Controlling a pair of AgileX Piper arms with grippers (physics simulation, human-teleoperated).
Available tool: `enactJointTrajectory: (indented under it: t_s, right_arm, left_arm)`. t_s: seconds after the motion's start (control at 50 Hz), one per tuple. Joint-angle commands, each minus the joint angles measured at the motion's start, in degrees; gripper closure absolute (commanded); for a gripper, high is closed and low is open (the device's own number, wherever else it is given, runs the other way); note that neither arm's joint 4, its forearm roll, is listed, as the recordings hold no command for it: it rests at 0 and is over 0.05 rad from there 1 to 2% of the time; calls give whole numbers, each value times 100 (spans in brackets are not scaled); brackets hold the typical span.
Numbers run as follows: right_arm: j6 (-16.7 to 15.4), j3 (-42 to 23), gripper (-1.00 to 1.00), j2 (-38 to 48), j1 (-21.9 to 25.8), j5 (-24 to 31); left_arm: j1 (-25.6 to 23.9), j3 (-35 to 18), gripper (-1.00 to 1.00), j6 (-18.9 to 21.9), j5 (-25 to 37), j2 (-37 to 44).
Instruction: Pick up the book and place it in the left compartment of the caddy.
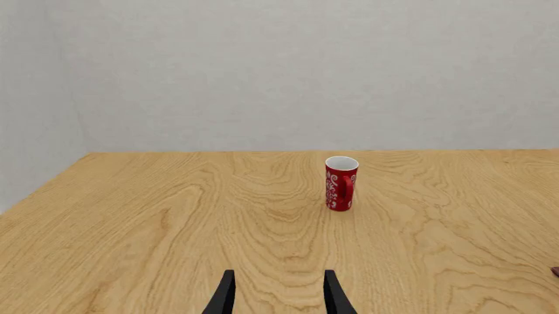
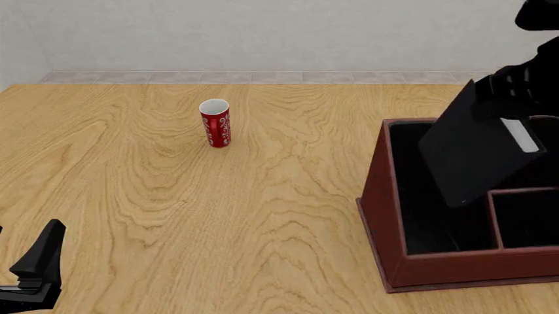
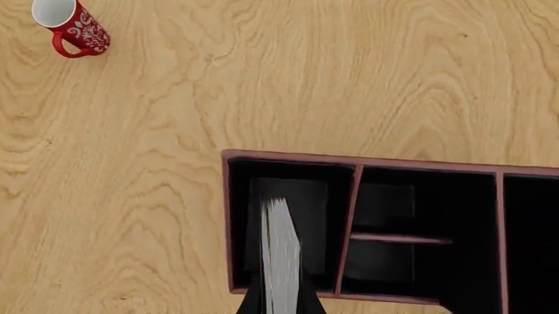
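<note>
- The right claw (image 2: 515, 111) hangs above the caddy (image 2: 384, 196) near the table's right edge, pinching the book (image 2: 476, 154) by its upper end.
- The book is tilted in the air, its lower corner dipping toward the left compartment (image 2: 419, 196); whether it touches the floor or walls there cannot be told from the front view.
- In the right wrist view the book's white page edge (image 3: 281, 255) stands over the dark well of the left compartment (image 3: 240, 222), with the claw's fingers (image 3: 251, 302) pressed against its covers on either side.
- The caddy (image 3: 288, 157) is a reddish-brown box with a black interior; a long divider separates the narrow left compartment from two squarer sections.
- A red cup (image 2: 215, 123) with white patterning stands upright toward the table's far edge, well apart from the caddy and nearer the table's middle than its left edge.
- The left claw (image 2: 35, 268) sits low at the table's near-left corner, touching nothing.
- The left wrist view shows the left claw (image 1: 277, 294) with its two fingers spread, bare table (image 1: 131, 229) between them, and the red cup (image 1: 341, 183) ahead.
</note>
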Motion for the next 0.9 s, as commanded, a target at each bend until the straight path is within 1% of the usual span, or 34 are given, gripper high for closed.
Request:
enactJointTrajectory:
  t_s: [0.02,0.1,0.28,0.38,0.4,0.54,0.72,0.74,0.78,0.9]
  right_arm:
    - [130,65,100,-17,-43,8]
    - [94,70,100,-3,-112,8]
    - [224,44,100,49,-63,7]
    - [201,44,100,89,-115,4]
    - [245,56,100,95,-94,7]
    - [251,79,100,160,-111,-8]
    - [272,311,100,225,-115,-221]
    - [229,350,100,236,-142,-260]
    - [274,401,100,234,-121,-296]
    - [276,519,100,276,-141,-427]
  left_arm:
    - [-4,4,-100,1,21,-26]
    - [-3,4,-100,1,21,-26]
    - [-3,4,-100,1,21,-26]
    - [-4,4,-100,2,21,-26]
    - [-3,4,-100,1,21,-26]
    - [-3,4,-100,1,21,-26]
    - [-4,4,-100,2,21,-26]
    - [-3,4,-100,2,21,-26]
    - [-3,4,-100,1,21,-26]
    - [-4,4,-100,3,21,-26]
